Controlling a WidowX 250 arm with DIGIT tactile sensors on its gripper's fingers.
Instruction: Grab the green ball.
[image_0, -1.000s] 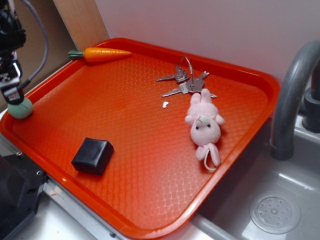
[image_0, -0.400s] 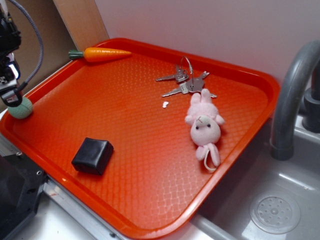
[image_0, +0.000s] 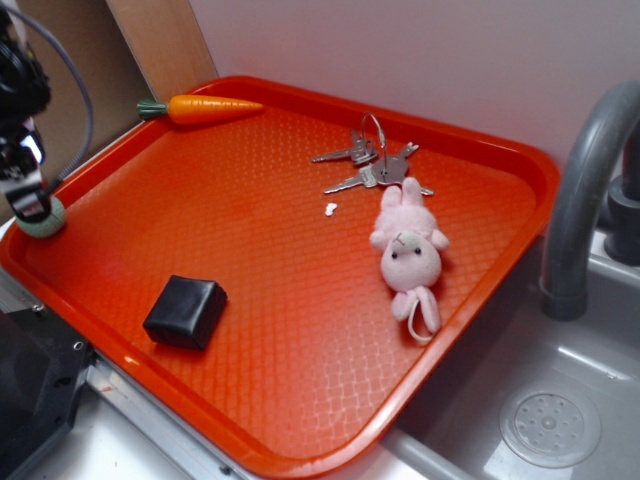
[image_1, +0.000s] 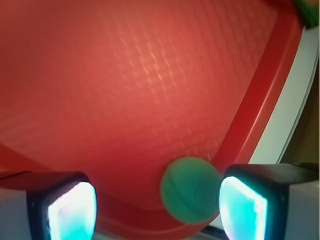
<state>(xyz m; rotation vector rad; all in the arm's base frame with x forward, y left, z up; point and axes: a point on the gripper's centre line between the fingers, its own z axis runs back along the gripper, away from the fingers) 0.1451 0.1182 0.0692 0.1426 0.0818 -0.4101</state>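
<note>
Surface: orange-red textured plastic tray (image_0: 300, 290) sitting on a light counter, next to a grey sink basin (image_0: 560, 400) with a round drain (image_0: 550, 425). Curved grey faucet pipe (image_0: 585, 190) rises at the tray's right edge. Pale wall behind, tan wooden board (image_0: 165, 45) leaning at the back left.

On the tray: orange toy carrot with green top (image_0: 200, 108) lies along the far-left rim. Bunch of silver metal keys on a ring (image_0: 372, 165) near the back middle, with a tiny white scrap (image_0: 330, 209) just in front of them. Pink plush bunny (image_0: 408, 255) lies face up below the keys, well apart from the left side. Small black rounded box (image_0: 186, 311) near the front-left rim.

Small pale mint-green ball (image_0: 44, 218) sits in the tray's left corner, against the rim. Wrist view shows the ball (image_1: 191, 189) blurred, with a curved seam line, close to one finger and clear of the other.

Black gripper with light pads (image_0: 30, 205) sits over the ball at the left edge; jaws spread, ball between them, not clamped. Grey cable loops above it. Nothing on the tray is near the ball; only the tray rim crowds it.
</note>
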